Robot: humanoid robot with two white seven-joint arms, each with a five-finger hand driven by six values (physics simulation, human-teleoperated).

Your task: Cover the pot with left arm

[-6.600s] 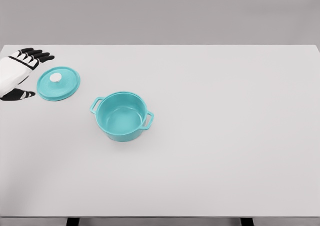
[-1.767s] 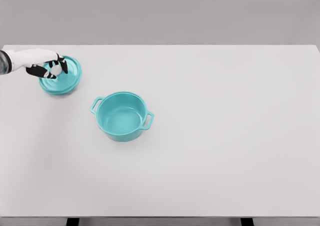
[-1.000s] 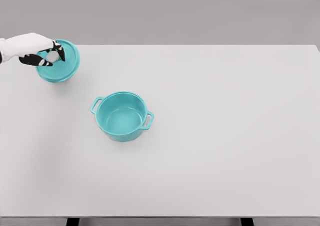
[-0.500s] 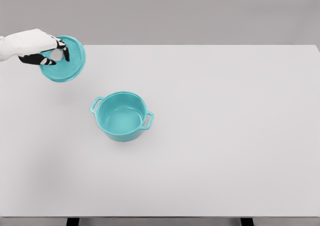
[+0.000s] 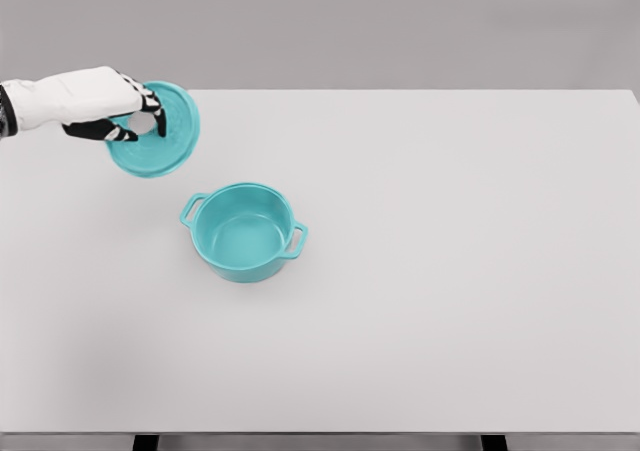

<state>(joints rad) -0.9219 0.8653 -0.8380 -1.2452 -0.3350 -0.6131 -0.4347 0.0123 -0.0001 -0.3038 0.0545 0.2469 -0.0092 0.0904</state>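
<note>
My left hand (image 5: pixel 100 106) comes in up and to the left of the teal pot (image 5: pixel 243 231), my fingers (image 5: pixel 152 111) closed around the white knob of the teal lid (image 5: pixel 160 136). The lid tilts, apart from the pot. The pot stands open and upright on the white counter (image 5: pixel 450 251).
</note>
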